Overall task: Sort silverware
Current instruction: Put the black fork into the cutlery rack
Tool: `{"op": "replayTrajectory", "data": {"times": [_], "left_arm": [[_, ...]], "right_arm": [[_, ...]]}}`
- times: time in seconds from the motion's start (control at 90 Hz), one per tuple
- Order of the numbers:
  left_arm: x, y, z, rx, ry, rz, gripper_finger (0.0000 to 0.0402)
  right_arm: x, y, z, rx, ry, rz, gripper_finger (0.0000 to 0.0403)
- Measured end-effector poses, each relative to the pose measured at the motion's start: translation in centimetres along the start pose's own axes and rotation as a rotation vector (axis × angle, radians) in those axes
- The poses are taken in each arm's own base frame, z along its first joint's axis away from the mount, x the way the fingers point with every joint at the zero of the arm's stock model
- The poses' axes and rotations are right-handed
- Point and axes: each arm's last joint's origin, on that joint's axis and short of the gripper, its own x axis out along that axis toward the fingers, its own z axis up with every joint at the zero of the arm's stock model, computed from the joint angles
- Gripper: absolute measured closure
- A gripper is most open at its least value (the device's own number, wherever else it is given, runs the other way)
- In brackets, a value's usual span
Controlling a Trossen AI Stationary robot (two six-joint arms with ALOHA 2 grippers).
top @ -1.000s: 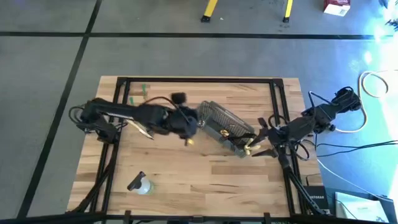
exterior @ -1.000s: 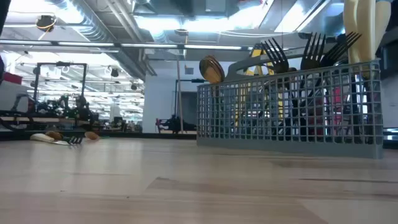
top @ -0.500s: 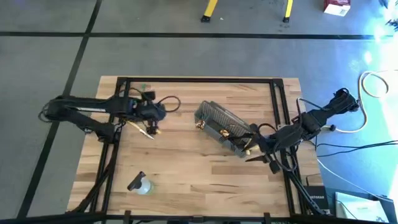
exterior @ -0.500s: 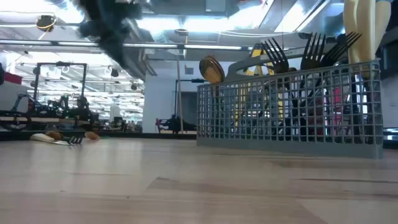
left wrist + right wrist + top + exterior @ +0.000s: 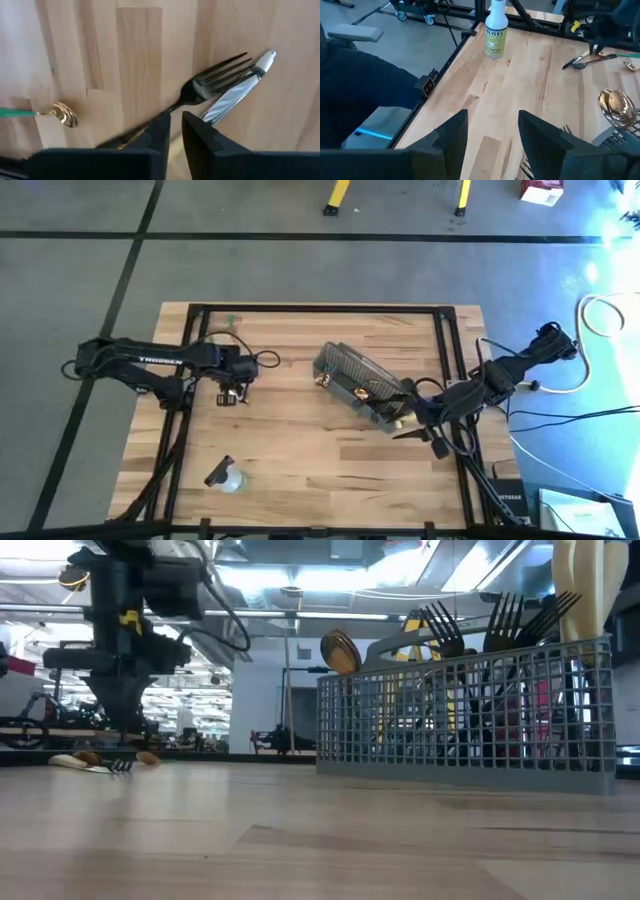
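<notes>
The grey wire-mesh basket (image 5: 358,383) stands near the middle of the pale, plank-jointed wooden table (image 5: 300,450), its fine square grid holding upright black forks (image 5: 500,620) with thin splayed tines and a rounded, glossy gold spoon (image 5: 340,650). Well to the left of the basket, the left gripper (image 5: 234,393) hangs low over a few loose utensils: a slim black fork (image 5: 210,82) lies crossed against a shiny silver-bladed knife (image 5: 235,92), and a small gold spoon bowl (image 5: 62,114) lies near them on the wood. Its two dark, blocky fingers (image 5: 160,132) stand only a narrow slit apart, just above the fork's handle, gripping nothing that can be seen. Just to the right of the basket waits the right gripper (image 5: 425,425), fingers (image 5: 455,132) spread wide and empty. A clear plastic spray bottle (image 5: 226,476) stands upright well in front of the left arm, far from the basket.
</notes>
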Motion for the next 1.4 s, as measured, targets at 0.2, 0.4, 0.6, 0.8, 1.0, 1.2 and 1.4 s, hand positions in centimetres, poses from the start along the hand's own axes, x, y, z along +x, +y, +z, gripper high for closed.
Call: {"op": "replayTrajectory", "data": {"times": [0.2,0.4,0.6,0.8,1.0,1.2,1.4], "left_arm": [[1.0,1.0,0.0,0.003,0.069,0.027,0.0293],[3.4,1.2,0.8,0.071,0.177,-0.001,0.0241],[5.3,1.2,1.1,0.165,0.267,-0.041,0.0211],[6.6,1.3,1.3,0.230,0.316,-0.046,0.0241],[7.0,1.2,1.5,0.295,0.309,-0.058,0.0298],[7.0,1.2,1.5,0.291,0.299,-0.082,0.0367],[6.9,0.8,1.6,0.288,0.291,-0.079,0.0400]], "right_arm": [[0.0,0.0,0.0,0.000,0.002,0.000,0.0244],[0.0,0.0,-0.1,0.000,0.008,-0.001,0.0244],[0.0,0.0,-0.1,0.002,0.014,-0.001,0.0244],[0.0,0.0,-0.3,0.000,0.028,-0.003,0.0244],[0.0,0.0,-0.4,0.015,0.043,-0.005,0.0244],[0.0,-0.1,-0.5,0.022,0.054,-0.007,0.0244],[0.0,-0.1,-0.5,0.050,0.055,-0.007,0.0244]]}}
